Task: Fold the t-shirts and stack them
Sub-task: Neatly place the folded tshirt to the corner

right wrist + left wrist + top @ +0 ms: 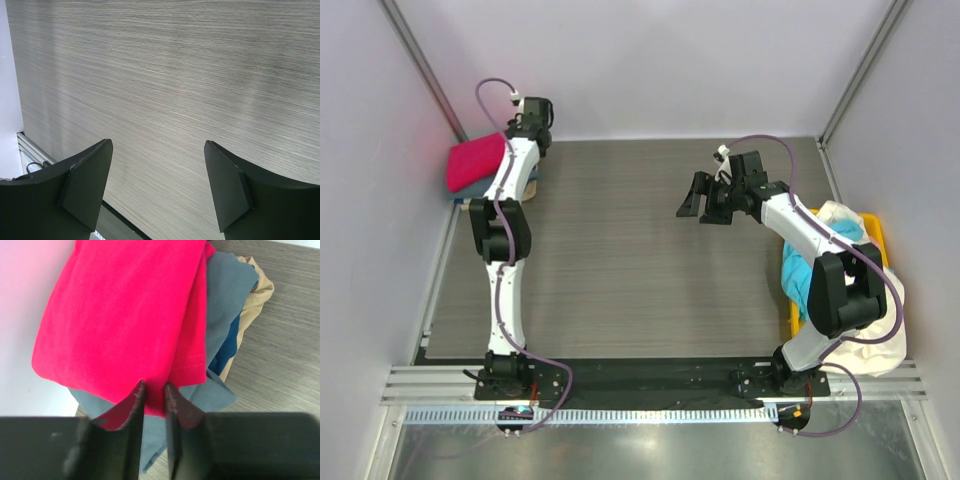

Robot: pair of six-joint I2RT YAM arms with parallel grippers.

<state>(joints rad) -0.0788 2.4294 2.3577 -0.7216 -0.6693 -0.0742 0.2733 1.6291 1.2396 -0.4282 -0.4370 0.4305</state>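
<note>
Left gripper (154, 386) pinches the smooth, folded red-pink t-shirt (125, 315).

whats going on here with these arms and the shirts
Two robot arms are folding and stacking t-shirts. The left gripper pinches the near edge of the red shirt, which tops a pile over a blue-grey shirt and a tan shirt at the table's far left corner. The right gripper hangs open over the table. A cyan shirt and a white shirt wait in the bin.
</note>
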